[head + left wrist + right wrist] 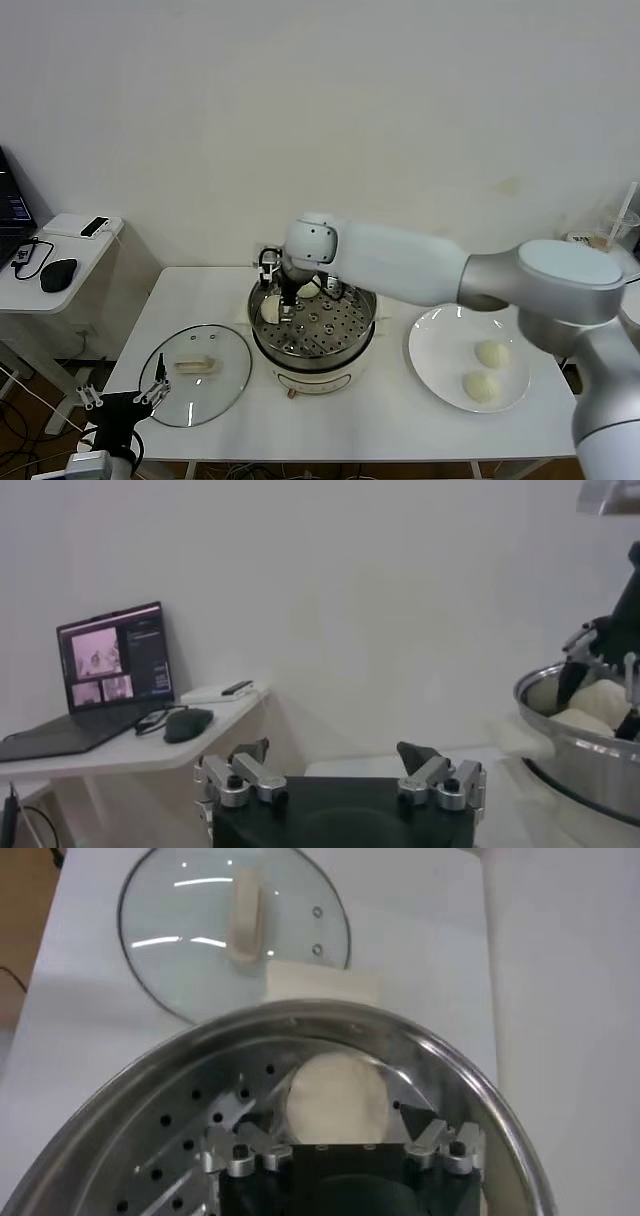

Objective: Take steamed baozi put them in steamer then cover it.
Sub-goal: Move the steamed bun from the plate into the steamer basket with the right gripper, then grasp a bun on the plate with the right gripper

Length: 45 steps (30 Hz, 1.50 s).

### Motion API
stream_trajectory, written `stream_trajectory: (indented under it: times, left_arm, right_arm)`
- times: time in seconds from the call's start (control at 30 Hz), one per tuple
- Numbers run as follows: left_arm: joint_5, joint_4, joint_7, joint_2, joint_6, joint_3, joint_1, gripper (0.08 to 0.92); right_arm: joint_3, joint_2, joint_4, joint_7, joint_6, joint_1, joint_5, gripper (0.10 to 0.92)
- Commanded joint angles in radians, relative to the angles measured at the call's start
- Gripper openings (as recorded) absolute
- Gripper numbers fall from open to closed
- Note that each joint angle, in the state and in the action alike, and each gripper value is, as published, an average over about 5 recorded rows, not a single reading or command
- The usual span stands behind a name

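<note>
The steamer [312, 340] is a shiny steel pot with a perforated tray on a cream base, mid-table. My right gripper [284, 300] reaches into its left side, jaws open. In the right wrist view the right gripper [328, 1120] straddles a cream-white baozi [335, 1093] lying on the tray, with a small gap on each side. That baozi [270, 310] and a second one [310, 290] at the back lie in the steamer. Two more baozi [492, 353] [481, 386] lie on the white plate [440, 350]. My left gripper [125, 402] is held well up at the front left, open and empty.
The glass lid [195, 372] with a cream handle lies flat on the table left of the steamer; it also shows in the right wrist view [235, 918]. A side table at far left holds a laptop [110, 670] and a mouse [58, 272].
</note>
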Motion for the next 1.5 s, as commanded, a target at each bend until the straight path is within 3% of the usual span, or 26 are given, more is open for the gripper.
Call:
stream_trajectory:
  times: [0.03,0.37,0.73,1.03,1.5]
  left_arm:
    - [0.0,-0.005,0.001,0.007,0.003,0.008,-0.003,0.823]
    - [0.003,-0.01,0.002,0.019,0.003,0.032,0.001,0.823]
    - [0.031,0.012,0.003,0.014,0.002,0.064,0.002,0.823]
    - [0.06,0.031,0.002,0.004,-0.001,0.083,0.01,0.823]
    - [0.063,0.043,0.001,-0.001,0.0,0.073,0.014,0.823]
  right_arm:
    - [-0.032,-0.281,0.216,-0.197,0.099,0.191,-0.073,0.823]
    - [-0.002,-0.76,0.403,-0.308,0.297,0.11,-0.328,0.823]
    - [0.535,-1.018,0.442,-0.321,0.404,-0.597,-0.561,0.823]
    - [0.888,-1.022,0.415,-0.297,0.427,-1.041,-0.693,0.823]
    - [0.744,-0.834,0.277,-0.278,0.412,-0.917,-0.724,0.823]
